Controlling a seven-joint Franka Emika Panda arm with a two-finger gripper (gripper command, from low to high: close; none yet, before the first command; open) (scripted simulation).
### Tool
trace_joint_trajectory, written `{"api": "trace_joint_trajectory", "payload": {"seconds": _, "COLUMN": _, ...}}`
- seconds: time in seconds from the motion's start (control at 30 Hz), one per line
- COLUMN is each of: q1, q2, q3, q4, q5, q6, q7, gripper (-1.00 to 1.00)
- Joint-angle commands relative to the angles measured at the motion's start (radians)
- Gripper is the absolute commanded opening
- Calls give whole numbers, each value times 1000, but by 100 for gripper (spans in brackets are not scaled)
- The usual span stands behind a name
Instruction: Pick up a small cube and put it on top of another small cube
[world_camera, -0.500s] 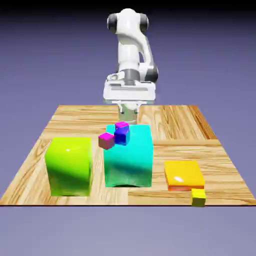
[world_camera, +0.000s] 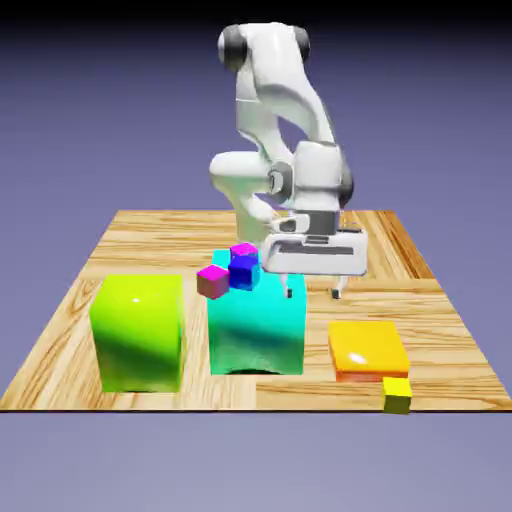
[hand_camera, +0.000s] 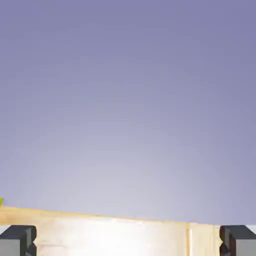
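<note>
At the slab's corner, a yellow cube (world_camera: 397, 395)

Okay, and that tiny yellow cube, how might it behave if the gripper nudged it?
The yellow cube has flat faces, so it would probably slide, not roll. Looking small and plain, it seems light. Near the table's front edge, it could drop off.

No text, label, brand, number or sign can be read in either view, whether on the arm (world_camera: 318, 180), the blocks, the small cubes or the counter (world_camera: 140, 240).
</note>
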Motion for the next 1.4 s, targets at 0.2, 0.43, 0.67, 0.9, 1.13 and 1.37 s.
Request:
{"api": "trace_joint_trajectory", "payload": {"seconds": 0.2, "q1": -62, "q2": 254, "q3": 160, "q4": 173, "q5": -134, "q6": -146, "q7": 200, "gripper": 0}}
{"api": "trace_joint_trajectory", "payload": {"seconds": 0.43, "q1": -120, "q2": 507, "q3": 321, "q4": 346, "q5": -268, "q6": -293, "q7": 400, "gripper": 0}}
{"api": "trace_joint_trajectory", "payload": {"seconds": 0.67, "q1": -179, "q2": 761, "q3": 481, "q4": 518, "q5": -403, "q6": -439, "q7": 601, "gripper": 0}}
{"api": "trace_joint_trajectory", "payload": {"seconds": 0.9, "q1": -114, "q2": 908, "q3": 397, "q4": 568, "q5": -511, "q6": -364, "q7": 671, "gripper": -100}}
{"api": "trace_joint_trajectory", "payload": {"seconds": 1.13, "q1": -131, "q2": 698, "q3": 497, "q4": 470, "q5": -476, "q6": -401, "q7": 591, "gripper": -100}}
{"api": "trace_joint_trajectory", "payload": {"seconds": 1.37, "q1": -53, "q2": 444, "q3": 421, "q4": 317, "q5": -473, "q6": -367, "q7": 489, "gripper": -100}}
